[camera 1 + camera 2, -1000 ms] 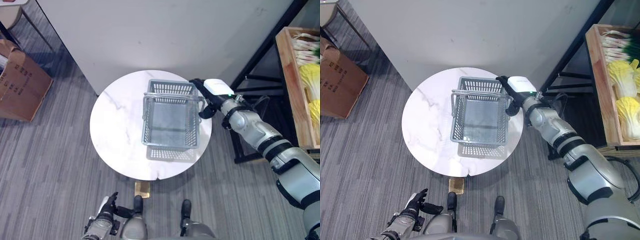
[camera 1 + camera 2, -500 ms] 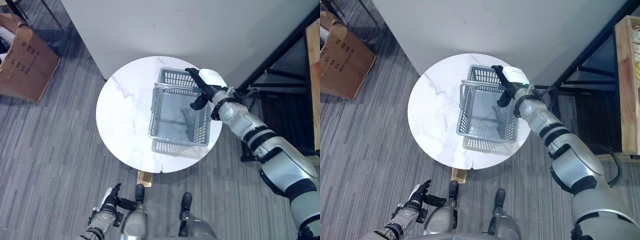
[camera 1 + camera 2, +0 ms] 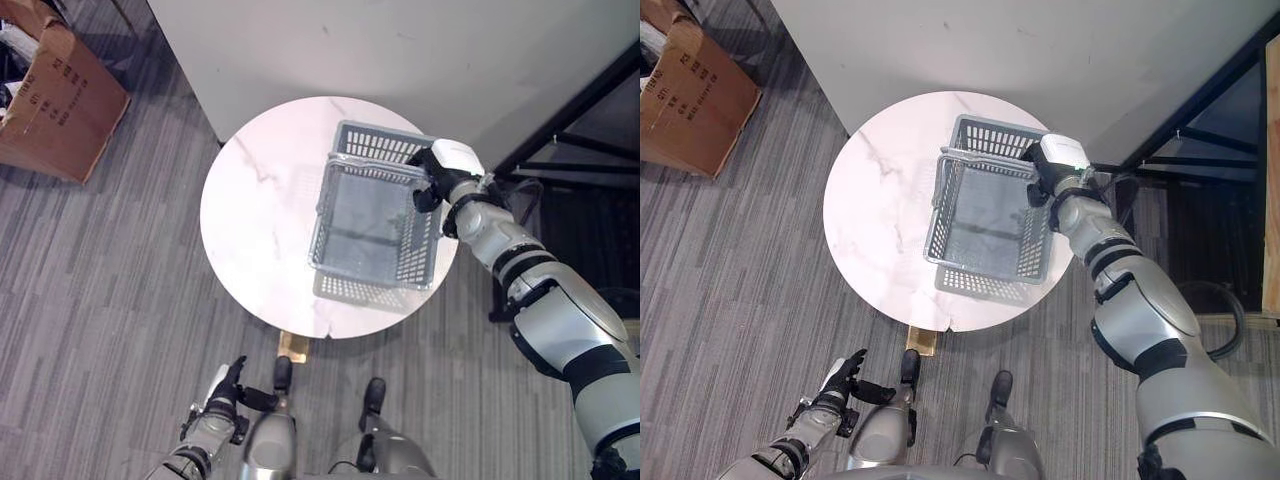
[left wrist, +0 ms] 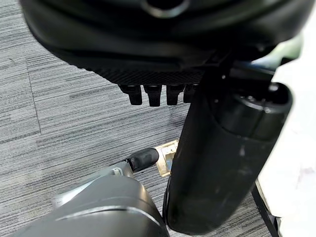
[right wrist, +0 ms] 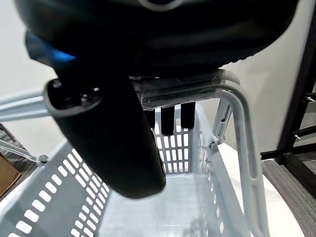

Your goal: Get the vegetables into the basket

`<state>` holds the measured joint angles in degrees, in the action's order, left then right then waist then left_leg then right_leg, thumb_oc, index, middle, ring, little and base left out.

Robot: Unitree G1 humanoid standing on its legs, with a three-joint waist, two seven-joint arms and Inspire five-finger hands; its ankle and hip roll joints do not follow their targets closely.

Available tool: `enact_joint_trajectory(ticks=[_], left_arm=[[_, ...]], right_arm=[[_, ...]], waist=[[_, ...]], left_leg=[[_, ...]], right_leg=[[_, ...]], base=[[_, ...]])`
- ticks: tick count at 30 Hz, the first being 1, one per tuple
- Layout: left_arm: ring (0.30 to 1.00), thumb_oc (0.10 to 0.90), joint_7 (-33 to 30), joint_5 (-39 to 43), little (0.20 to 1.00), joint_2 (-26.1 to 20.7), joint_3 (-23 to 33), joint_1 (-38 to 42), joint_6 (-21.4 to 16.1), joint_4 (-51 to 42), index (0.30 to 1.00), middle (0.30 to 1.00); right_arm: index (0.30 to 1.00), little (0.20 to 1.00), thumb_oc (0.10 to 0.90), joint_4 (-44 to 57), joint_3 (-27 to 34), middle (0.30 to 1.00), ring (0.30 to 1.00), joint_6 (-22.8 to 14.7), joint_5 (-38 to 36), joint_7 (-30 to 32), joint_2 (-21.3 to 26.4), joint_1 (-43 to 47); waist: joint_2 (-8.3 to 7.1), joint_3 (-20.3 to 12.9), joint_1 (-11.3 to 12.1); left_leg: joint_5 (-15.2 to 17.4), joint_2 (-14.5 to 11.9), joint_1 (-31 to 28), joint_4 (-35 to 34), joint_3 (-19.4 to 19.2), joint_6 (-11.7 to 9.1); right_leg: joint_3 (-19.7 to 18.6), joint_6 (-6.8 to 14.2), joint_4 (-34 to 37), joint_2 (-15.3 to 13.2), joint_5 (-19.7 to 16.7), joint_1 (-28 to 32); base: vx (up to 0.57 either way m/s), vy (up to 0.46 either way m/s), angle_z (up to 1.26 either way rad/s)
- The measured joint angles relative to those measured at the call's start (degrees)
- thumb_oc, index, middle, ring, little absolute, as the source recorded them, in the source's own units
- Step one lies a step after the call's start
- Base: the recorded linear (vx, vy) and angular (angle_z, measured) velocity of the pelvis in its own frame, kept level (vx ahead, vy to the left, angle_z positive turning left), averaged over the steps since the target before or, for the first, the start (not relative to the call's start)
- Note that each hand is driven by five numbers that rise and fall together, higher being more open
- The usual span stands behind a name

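Note:
A grey plastic basket (image 3: 357, 289) stands on the right side of a round white marble table (image 3: 258, 235), its handle (image 5: 237, 101) raised. My right hand (image 3: 447, 168) reaches in from the right and sits on the handle's right end, fingers curled over the bar in the right wrist view, thumb (image 5: 114, 140) hanging over the empty basket floor. My left hand (image 3: 218, 398) hangs beside the table, just above the height of its top, fingers relaxed. I see no vegetable in the basket or on the table.
A cardboard box (image 3: 60, 95) sits on the grey carpet at the far left. A white wall panel (image 3: 400, 45) rises behind the table. A black metal rack (image 3: 570, 115) stands to the right, with a wooden crate's edge (image 3: 1272, 200) past it.
The camera has swung, so the crate of vegetables has left view. My right hand went from the basket's far right corner to the handle and curled on it. The basket has turned a little.

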<state>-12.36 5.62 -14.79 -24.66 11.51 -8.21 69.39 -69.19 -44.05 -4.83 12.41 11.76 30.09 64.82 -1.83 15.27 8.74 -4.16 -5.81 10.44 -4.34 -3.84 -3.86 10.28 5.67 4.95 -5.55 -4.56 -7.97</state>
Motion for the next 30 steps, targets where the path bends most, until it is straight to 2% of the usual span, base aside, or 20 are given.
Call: enact_joint_trajectory(ticks=[11,13,17,18,20,22,26,28,30], left_arm=[[1.000,0.900,0.01,-0.09,1.000,0.24,-0.32,0.08,0.34,-0.06,1.000,1.000],[1.000,0.900,0.08,-0.14,1.000,0.29,0.25,-0.04,0.56,-0.02,1.000,1.000],[1.000,0.900,0.29,-1.25,1.000,0.36,1.20,-0.31,1.52,0.04,1.000,1.000],[1.000,0.900,0.63,-1.30,1.000,0.36,2.47,-0.81,1.75,0.05,1.000,1.000],[1.000,0.900,0.87,-1.41,1.000,0.38,3.71,-1.46,2.14,-0.07,1.000,1.000],[1.000,0.900,1.34,-2.65,1.000,0.35,5.64,-2.34,2.46,-0.21,1.000,1.000],[1.000,0.900,1.99,-5.24,1.000,-0.01,7.43,-3.19,3.13,0.18,1.000,1.000],[1.000,0.900,2.52,-6.64,1.000,-0.11,8.09,-3.55,3.12,0.16,1.000,1.000],[1.000,0.900,2.86,-7.92,1.000,-0.15,8.66,-4.01,3.33,0.11,1.000,1.000]], right_arm=[[0.300,0.300,0.400,2.55,1.12,0.300,0.300,0.41,-1.55,-0.70,0.54,-0.42],[0.300,0.300,0.400,11.87,1.07,0.300,0.300,0.58,-1.62,-1.11,3.00,-2.79],[0.300,0.300,0.400,23.41,1.11,0.300,0.300,1.08,-2.11,-3.07,6.08,-6.71],[0.300,0.300,0.400,30.65,1.10,0.300,0.300,0.41,-3.32,-4.46,8.59,-9.96],[0.300,0.300,0.400,36.27,1.39,0.300,0.300,0.35,-4.30,-5.55,10.35,-12.76],[0.300,0.300,0.400,44.90,2.42,0.300,0.300,0.00,-5.55,-7.09,14.10,-18.38],[0.300,0.300,0.400,53.58,3.64,0.300,0.300,-0.92,-8.46,-11.71,18.48,-25.16],[0.300,0.300,0.400,56.63,3.81,0.300,0.300,-1.12,-9.02,-12.98,20.95,-27.13],[0.300,0.300,0.400,60.04,7.06,0.300,0.300,-1.47,-9.18,-14.64,22.87,-31.35]], waist=[[0.42,0.25,-0.25],[0.44,0.26,-0.57],[0.42,0.25,-1.30],[0.39,0.23,-1.85],[0.33,0.20,-2.21],[0.27,0.17,-2.97],[0.14,0.11,-5.48],[0.13,0.10,-5.90],[0.00,0.02,-6.72]], left_leg=[[-0.02,0.22,-0.69,0.04,-0.30,0.03],[-0.02,0.16,-1.60,0.02,-0.66,0.03],[-0.01,0.06,-3.28,-0.36,-0.88,0.02],[-0.01,0.06,-3.80,-0.49,-1.05,0.02],[-0.01,0.10,-4.33,-0.62,-1.64,0.02],[0.00,0.17,-5.07,-0.64,-1.84,0.02],[0.07,-0.06,-6.66,-0.66,-3.24,-0.01],[0.12,-0.19,-7.19,-0.67,-4.08,-0.02],[0.13,-0.41,-7.69,-0.68,-4.71,-0.02]], right_leg=[[-0.33,0.00,0.00,-0.30,-0.01,0.50],[-0.66,0.00,0.00,-0.30,-0.01,1.17],[-0.88,0.00,0.00,-0.16,-0.01,2.51],[-1.07,0.00,0.00,-0.20,-0.01,2.90],[-1.68,-0.01,0.00,-0.29,-0.02,3.11],[-1.95,0.00,0.00,-0.33,-0.02,3.68],[-3.44,-0.12,0.00,-0.04,-0.35,4.42],[-4.21,-0.22,0.00,0.13,-0.56,4.47],[-4.95,-0.32,0.00,0.37,-0.74,4.58]], base=[[0.00,-0.001,0.00],[0.02,-0.013,-0.07],[0.01,-0.007,-0.03],[0.01,-0.006,-0.06],[0.01,-0.017,-0.13],[0.00,-0.028,-0.08],[0.00,-0.018,-0.17],[-0.01,-0.010,-0.26],[0.01,-0.002,-0.17]])
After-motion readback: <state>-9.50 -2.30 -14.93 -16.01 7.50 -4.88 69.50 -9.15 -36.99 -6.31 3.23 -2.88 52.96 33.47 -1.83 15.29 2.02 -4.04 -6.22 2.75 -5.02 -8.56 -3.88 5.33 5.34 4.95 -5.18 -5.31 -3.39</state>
